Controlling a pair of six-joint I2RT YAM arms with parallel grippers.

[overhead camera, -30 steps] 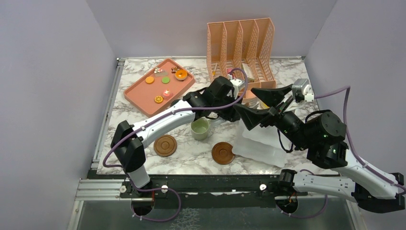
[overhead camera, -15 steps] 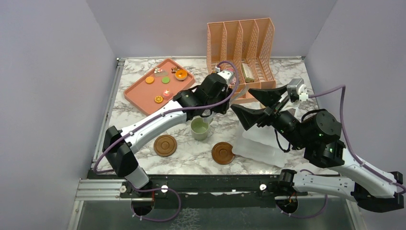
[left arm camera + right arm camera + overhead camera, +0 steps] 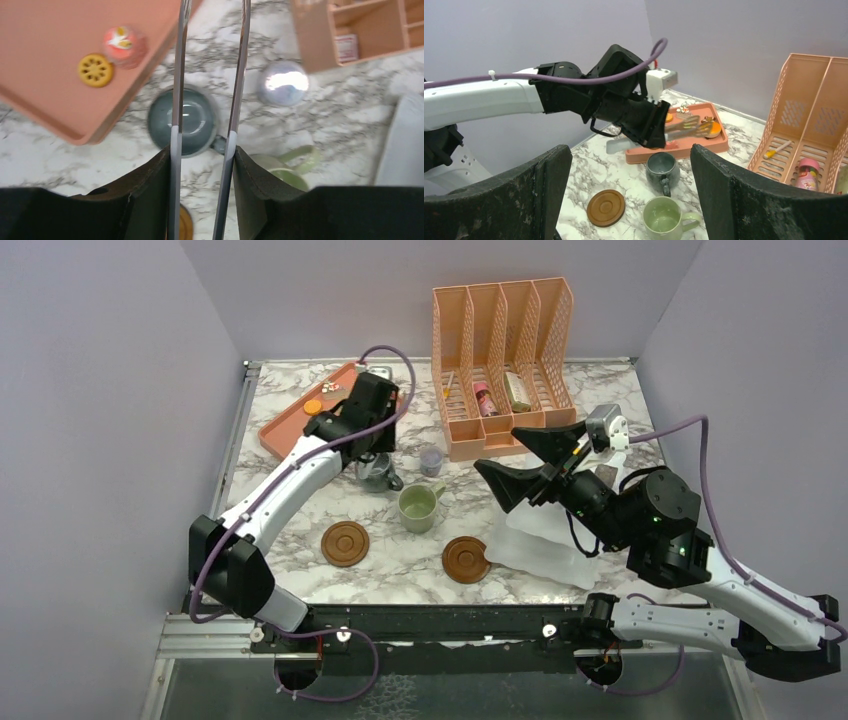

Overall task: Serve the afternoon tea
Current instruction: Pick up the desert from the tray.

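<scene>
Right now, from the overhead camera, you have the left gripper [image 3: 372, 452] hanging over the grey-blue mug [image 3: 380, 476]. The mug stands on the marble table [image 3: 400, 578] just off the near right corner of the pink tray [image 3: 285, 435]. An orange cookie [image 3: 313, 407] lies on the tray; the arm hides the other sweets. The pale green mug [image 3: 417, 508] sits nearer you and to the right of the grey-blue one, apart from it. The left coaster [image 3: 345, 543] and the right coaster [image 3: 465, 559] lie bare along the near edge. A lilac cup [image 3: 431, 460] stands just in front of the file rack [image 3: 500, 340]. Your right gripper [image 3: 497, 449] is raised over the middle, above a clear box [image 3: 540, 540].

Through your left wrist camera, the black fingers [image 3: 175, 100] hold a pair of metal tongs. The grey-blue mug [image 3: 200, 122] shows below them, mouth up. A yellow cookie [image 3: 95, 70] and a pink cake [image 3: 125, 42] rest on the tray [image 3: 45, 100]. The pale green mug [image 3: 280, 170] is at the lower right.

Through your right wrist camera, the right gripper [image 3: 630, 150] is spread wide and empty. The left gripper [image 3: 681, 129] is blurred above the grey-blue mug [image 3: 661, 167], and whether it touches the mug you cannot tell. The pale green mug [image 3: 664, 217] and one coaster [image 3: 606, 206] lie nearest, and a donut [image 3: 711, 129] is on the tray [image 3: 704, 146].
</scene>
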